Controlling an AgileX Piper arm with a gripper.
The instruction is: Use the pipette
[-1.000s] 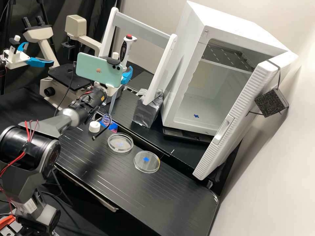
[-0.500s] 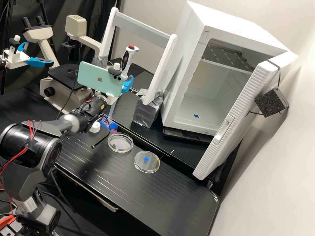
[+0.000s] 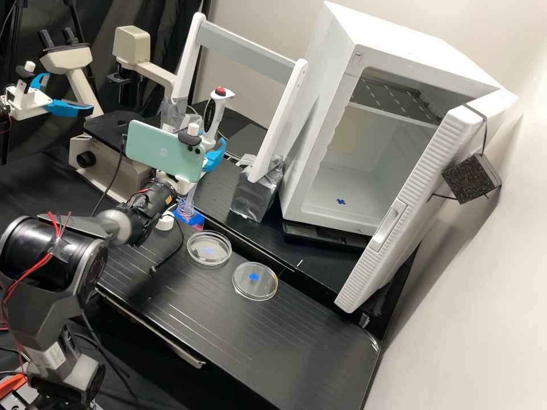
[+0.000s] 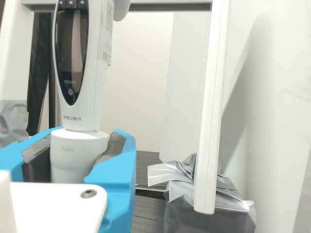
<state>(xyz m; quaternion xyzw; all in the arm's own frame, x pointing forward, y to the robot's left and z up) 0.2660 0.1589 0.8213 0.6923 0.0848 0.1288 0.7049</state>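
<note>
The pipette [image 3: 215, 111], red knob uppermost, was up in the air over the far side of the worktop [image 3: 228, 336], roughly upright, and the gripper [image 3: 207, 145] had its blue fingers closed around the grey-white collar. Its clear lower end was down by the mouth of a small clear bottle [image 3: 186, 208]; whether it was inside, I couldn't tell. The bottle sat close to the worktop's back edge, toward the left end, by a blue patch [image 3: 196, 220], with a white cap [image 3: 164, 221] just beside it. Farther right along that edge lay two clear round dishes, one [image 3: 209, 248] nearer the bottle, the other [image 3: 254, 281] nearer the right end. Behind them stood a white frame [image 3: 277, 122] with a foil-wrapped foot, beside a white cabinet [image 3: 319, 108], door open.
</note>
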